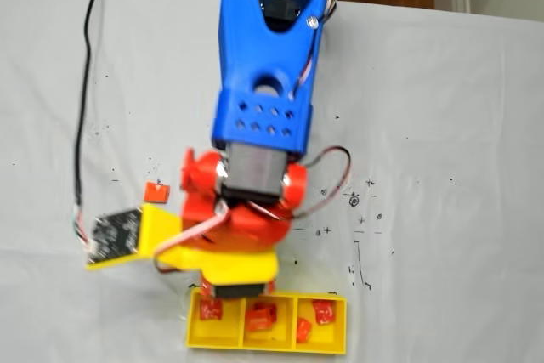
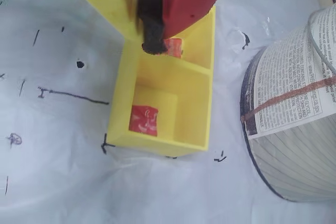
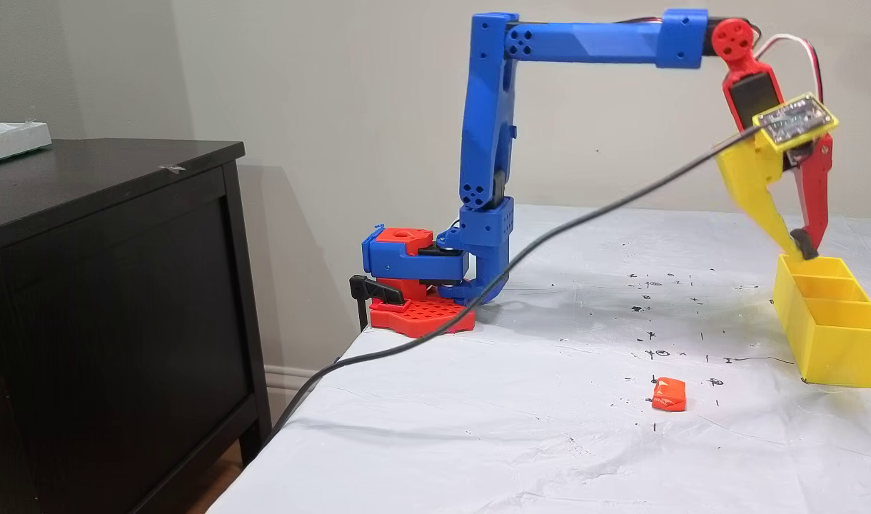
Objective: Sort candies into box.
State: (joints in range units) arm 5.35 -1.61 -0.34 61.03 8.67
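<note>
Here the gripper [image 3: 805, 246] is seen over the box [image 3: 835, 343] — fingers nearly closed, nothing held.
One orange candy [image 3: 668, 395] is left on the cloth, lower centre.

This looks like a room in a home: a dark wooden cabinet [image 3: 114, 285] stands against a plain beige wall with white baseboard, beside a bench [image 3: 550, 400] draped in a pen-marked white sheet, with wood flooring beyond it.

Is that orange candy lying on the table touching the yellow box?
Apart. A fixed view shows the orange candy lying on bare cloth, well clear of the yellow box.
</note>
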